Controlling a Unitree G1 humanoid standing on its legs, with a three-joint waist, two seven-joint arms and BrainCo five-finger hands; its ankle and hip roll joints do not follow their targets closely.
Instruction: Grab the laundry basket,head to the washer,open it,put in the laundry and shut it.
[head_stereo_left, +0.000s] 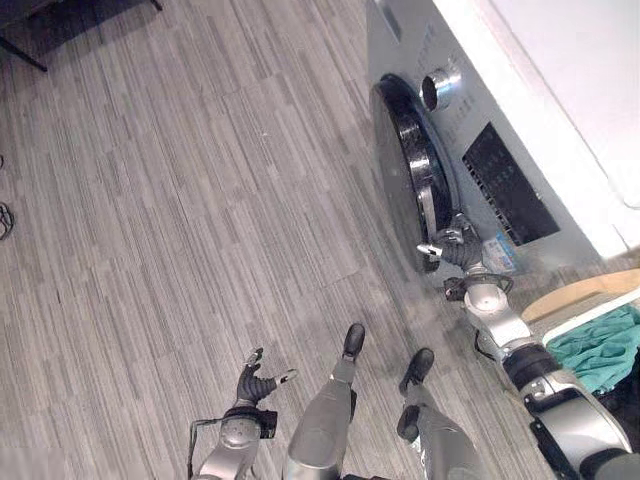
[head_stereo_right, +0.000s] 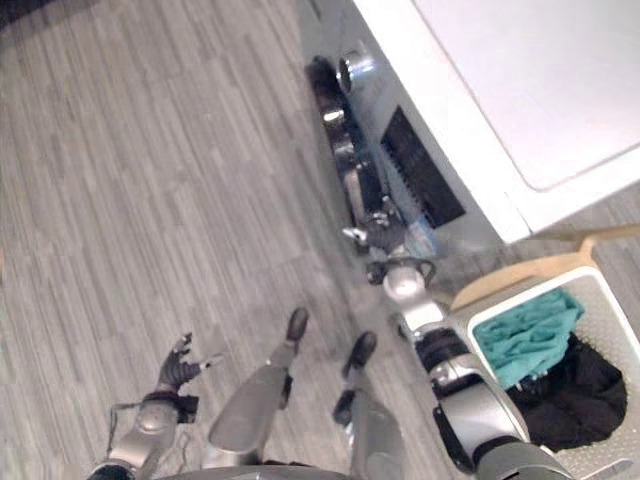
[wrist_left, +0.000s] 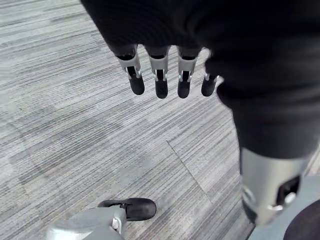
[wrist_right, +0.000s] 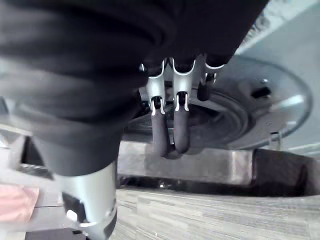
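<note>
1. Grey metal washer (head_stereo_left: 520, 150) stands ahead on the right; the right hand (head_stereo_left: 452, 244) reaches to the rim of its round door (head_stereo_left: 410, 180), fingers (wrist_right: 170, 135) hooked on the edge, probably to pull it open.
2. The laundry basket (head_stereo_right: 615, 330) sits on a wooden chair beside the washer, holding teal and black laundry (head_stereo_right: 545, 355), near for loading.
3. The left hand (head_stereo_left: 258, 378) hangs loose and empty over the wood-look floor (head_stereo_left: 180, 200).

I stood in what looked like a home laundry corner. A silver washer (head_stereo_left: 470, 150) with a round door (head_stereo_left: 410, 180) faced me on grey plank flooring (head_stereo_left: 180, 200). My basket (head_stereo_right: 610, 330) of clothes (head_stereo_right: 530, 335) sat beside it.
</note>
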